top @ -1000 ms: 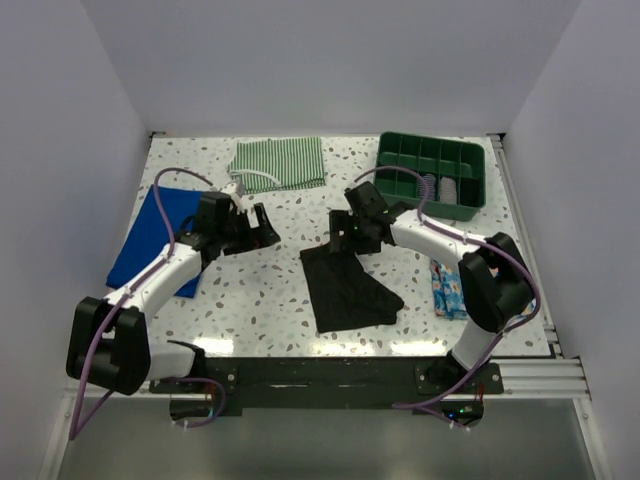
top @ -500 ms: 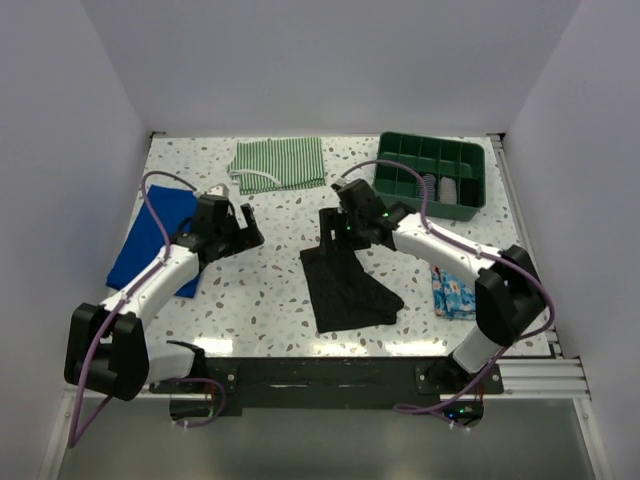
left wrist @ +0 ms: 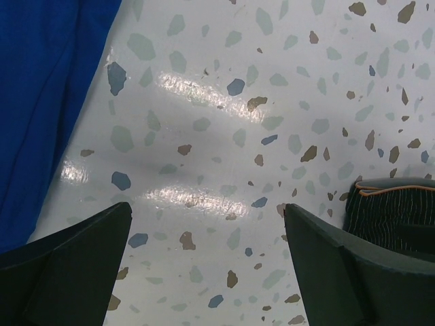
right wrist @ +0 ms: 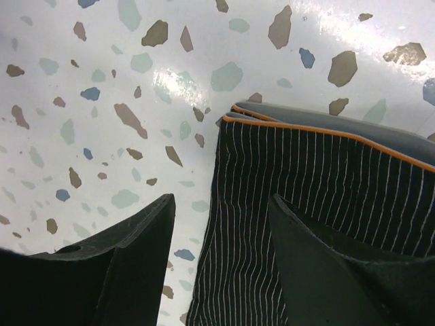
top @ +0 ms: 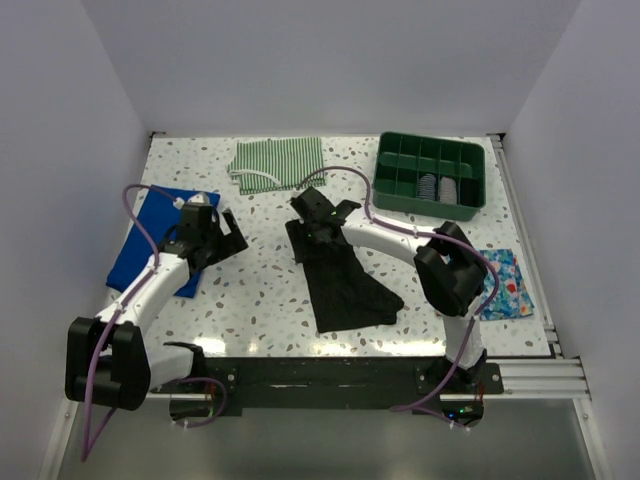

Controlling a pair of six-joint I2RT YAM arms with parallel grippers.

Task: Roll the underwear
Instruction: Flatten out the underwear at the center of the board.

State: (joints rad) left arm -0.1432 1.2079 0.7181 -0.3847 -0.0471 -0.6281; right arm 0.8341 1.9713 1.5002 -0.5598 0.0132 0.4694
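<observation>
The underwear [top: 345, 285] is dark fabric lying flat at the table's middle. Up close the underwear [right wrist: 319, 204] shows thin white pinstripes and an orange-edged band. My right gripper [top: 303, 232] sits at its far left corner. In the right wrist view the right gripper [right wrist: 221, 200] is open and straddles the fabric's left edge, one finger over bare table and the other over the cloth. My left gripper [top: 232, 240] hangs wide open over bare table to the left. In the left wrist view the left gripper [left wrist: 207, 206] holds nothing, and a corner of the underwear [left wrist: 391, 207] shows at the right.
A green-and-white striped cloth [top: 280, 162] lies at the back. A green compartment tray [top: 400, 150] holding rolled items stands back right. A blue cloth [top: 150, 245] lies at the left edge and a blue floral cloth [top: 505, 285] at the right.
My right arm swung left to the underwear's far left corner and its jaws narrowed. The garment stayed where it was. My left arm drew back leftward, still open.
</observation>
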